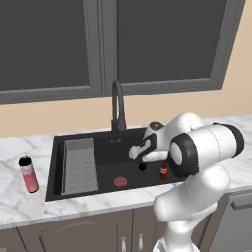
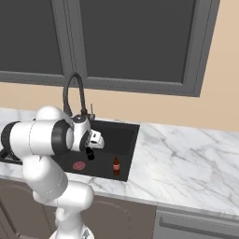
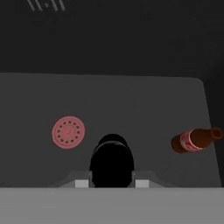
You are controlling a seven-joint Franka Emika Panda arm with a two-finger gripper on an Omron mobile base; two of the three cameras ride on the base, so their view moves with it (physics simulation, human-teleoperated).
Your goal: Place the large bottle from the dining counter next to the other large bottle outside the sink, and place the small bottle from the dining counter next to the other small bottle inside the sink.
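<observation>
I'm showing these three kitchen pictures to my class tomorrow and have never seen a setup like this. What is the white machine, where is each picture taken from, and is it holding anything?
The white machine is a robot arm on a base that can drive, in a computer-rendered kitchen. Two pictures come from cameras on the base, behind the arm to its left and right. The third comes from a camera on the hand, looking down along the gripper.

The arm reaches over a black sink set in a marble counter, below a dark tap. The gripper is shut on a small dark bottle, held above the sink floor. Nearby in the sink stands a small brown bottle, beside a pink drain. A grey rack fills the sink's left part. On the counter left of the sink stands a large pink bottle.
</observation>
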